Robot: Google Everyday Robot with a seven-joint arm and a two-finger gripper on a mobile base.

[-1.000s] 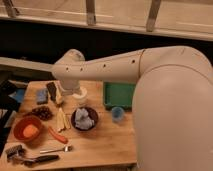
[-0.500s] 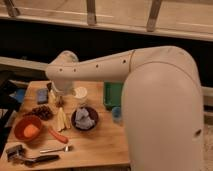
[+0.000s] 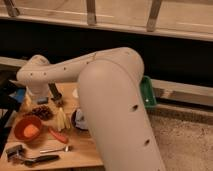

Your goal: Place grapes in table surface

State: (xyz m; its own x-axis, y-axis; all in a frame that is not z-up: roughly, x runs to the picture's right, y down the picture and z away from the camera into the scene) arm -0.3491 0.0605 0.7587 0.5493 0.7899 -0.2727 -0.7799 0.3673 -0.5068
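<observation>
**Over the left side of the table surface point(image 3: 80, 146): gripper point(image 3: 56, 97) apart, close to the grapes point(image 3: 43, 112)**

Near the left edge of the wooden top, I see the grapes lying on the wood as a small dark bunch. They sit just behind the orange bowl point(image 3: 16, 127) and just left of a few pale yellow sticks point(image 3: 62, 120). My gripper hangs close to them, a little further back and to the right, well above the wood. Its two fingers stand apart and I see nothing between them. No finger touches the bunch.

The big white arm point(image 3: 115, 100) fills the middle of my view and hides much of the right half of the top. The orange bowl has something round and orange in it. A long red-orange carrot point(image 3: 58, 135) lies just right of that bowl, closer to the near edge. A dark bowl point(image 3: 77, 120) peeks out from behind the arm, right of the yellow sticks. Along the near edge lie a spoon point(image 3: 55, 149) and some dark tools point(image 3: 30, 159), towards the near left corner. A blue thing point(image 3: 20, 95) sits by the left edge, further back than the grapes. A green tray point(image 3: 148, 92) shows on the right, past the arm
</observation>
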